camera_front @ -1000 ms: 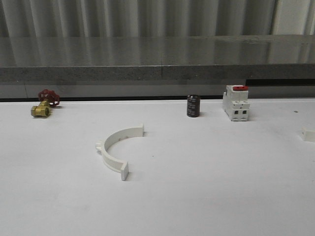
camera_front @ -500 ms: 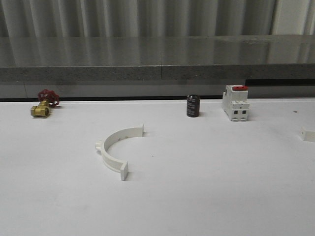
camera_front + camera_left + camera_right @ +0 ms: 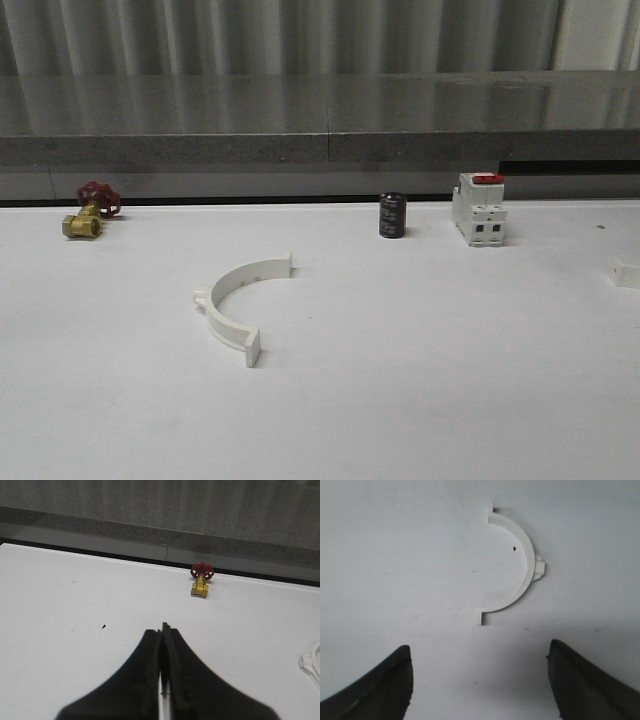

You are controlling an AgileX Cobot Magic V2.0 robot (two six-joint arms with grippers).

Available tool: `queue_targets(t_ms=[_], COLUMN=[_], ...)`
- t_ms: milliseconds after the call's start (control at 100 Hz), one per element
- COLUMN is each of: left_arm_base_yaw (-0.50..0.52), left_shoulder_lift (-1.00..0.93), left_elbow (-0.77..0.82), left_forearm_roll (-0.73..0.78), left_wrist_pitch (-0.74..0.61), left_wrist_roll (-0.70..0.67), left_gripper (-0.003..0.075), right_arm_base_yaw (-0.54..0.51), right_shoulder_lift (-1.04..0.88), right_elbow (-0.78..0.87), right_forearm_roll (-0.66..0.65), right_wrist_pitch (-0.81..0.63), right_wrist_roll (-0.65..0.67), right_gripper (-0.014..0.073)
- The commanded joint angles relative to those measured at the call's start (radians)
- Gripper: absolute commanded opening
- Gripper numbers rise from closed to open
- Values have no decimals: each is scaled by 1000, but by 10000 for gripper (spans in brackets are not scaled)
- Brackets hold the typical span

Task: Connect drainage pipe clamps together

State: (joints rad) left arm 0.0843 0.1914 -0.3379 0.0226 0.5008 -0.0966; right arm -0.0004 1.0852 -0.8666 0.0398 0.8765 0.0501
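Observation:
One white half-ring drainage pipe clamp (image 3: 218,308) lies flat on the white table (image 3: 420,380), left of centre, its open side facing right; its lug (image 3: 311,661) shows in the left wrist view. A second half-ring clamp (image 3: 530,562) lies flat in the right wrist view, just beyond my right gripper (image 3: 480,652), which is open and holds nothing. A small white tab (image 3: 627,273) at the far right edge of the front view may belong to it. My left gripper (image 3: 162,627) is shut and empty above bare table.
A brass valve with a red handwheel (image 3: 88,212) sits at the back left, also in the left wrist view as the valve (image 3: 201,580). A dark cylinder (image 3: 392,215) and a white switch block with red top (image 3: 478,208) stand at the back. A grey ledge (image 3: 320,150) runs behind.

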Motion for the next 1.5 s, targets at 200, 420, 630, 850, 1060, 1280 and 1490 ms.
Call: queue_targets(t_ms=[200,420,630,850,1060,1280,1490], left_arm_base_yaw=[1,1,1,1,1,1,1], left_shoulder_lift=[10,10,10,10,10,10,10], left_elbow=[-27,-27,-27,-27,-27,-27,-27], left_forearm_roll=[-2,-2,-2,-2,-2,-2,-2], left_wrist_pitch=[-75,-75,-75,-75,-75,-75,-75], left_wrist_roll=[0,0,0,0,0,0,0], left_gripper=[-21,-21,-21,-21,-21,-21,-21], right_arm_base_yaw=[-79,-135,-145,-145,-145,-145,-145], right_shoulder_lift=[178,292,455,600,688,736,744], right_elbow=[-139,-143,-186,-248,-288,-303,-303], right_forearm_roll=[-135,-132,-118,-101,-96,-87,-87], right_wrist_pitch=[85,21,-7,-40,-83,-86,-103], right_wrist_roll=[80,154,157,157,157,157,159], right_gripper=[563,563,563,563,563,291,-13])
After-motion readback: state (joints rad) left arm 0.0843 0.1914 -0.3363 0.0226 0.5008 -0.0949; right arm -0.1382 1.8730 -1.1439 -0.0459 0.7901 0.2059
